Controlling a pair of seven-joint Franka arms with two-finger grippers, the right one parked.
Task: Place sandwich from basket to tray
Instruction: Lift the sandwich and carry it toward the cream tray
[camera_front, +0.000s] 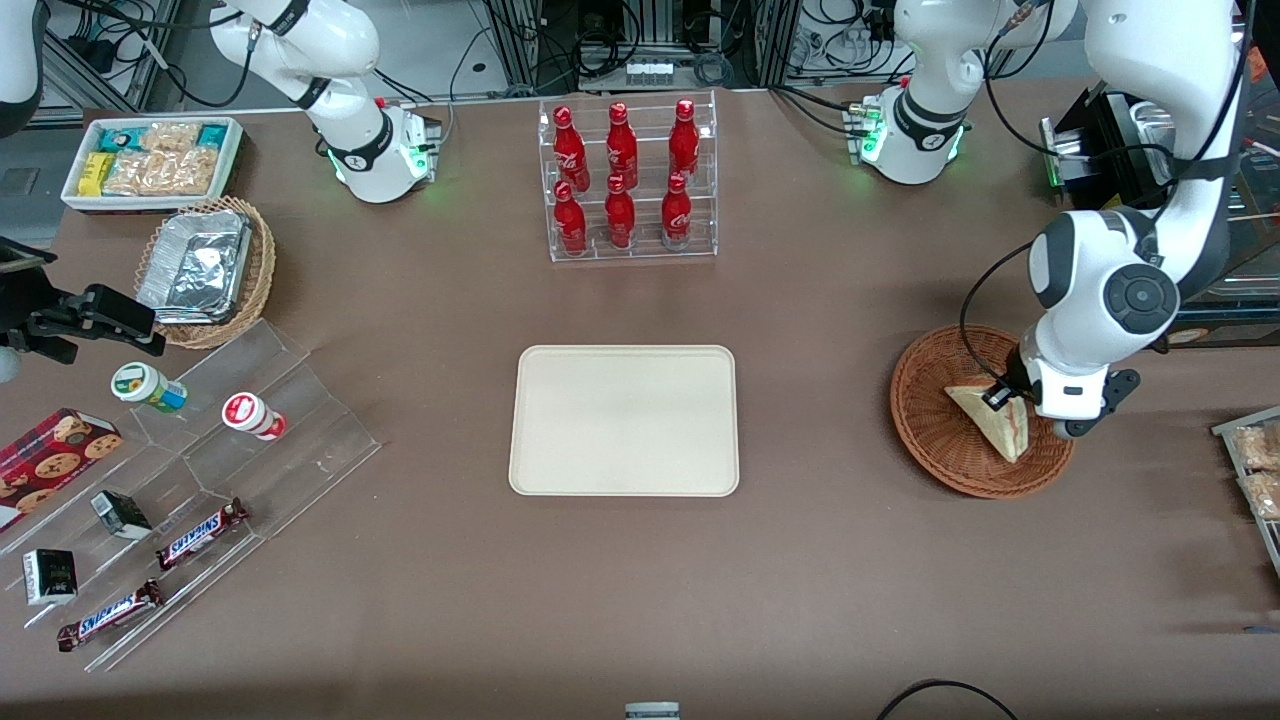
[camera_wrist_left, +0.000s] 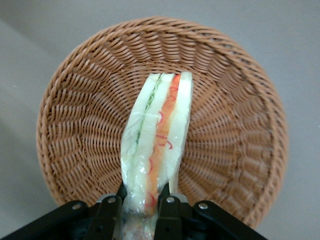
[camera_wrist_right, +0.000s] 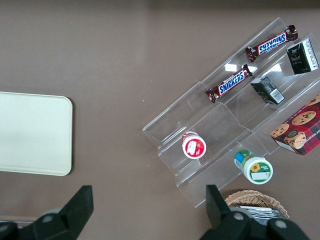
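Observation:
The reddish-brown wicker basket (camera_front: 950, 455) (camera_wrist_left: 80, 115) sits toward the working arm's end of the table. In it stands the sandwich (camera_front: 990, 418) (camera_wrist_left: 157, 135), a plastic-wrapped wedge of white bread with a red and green filling stripe. My gripper (camera_front: 1006, 396) (camera_wrist_left: 142, 197) is above the basket and shut on one end of the sandwich; a black finger (camera_wrist_left: 169, 200) presses each side of the wrap. The cream-beige tray (camera_front: 624, 420) (camera_wrist_right: 30, 132) lies bare at the table's middle.
A clear rack of red bottles (camera_front: 626, 180) stands farther from the front camera than the tray. Toward the parked arm's end are a tan basket with foil containers (camera_front: 205, 270), a white bin of snacks (camera_front: 150, 160) and a clear stepped stand with candy bars (camera_front: 200, 530).

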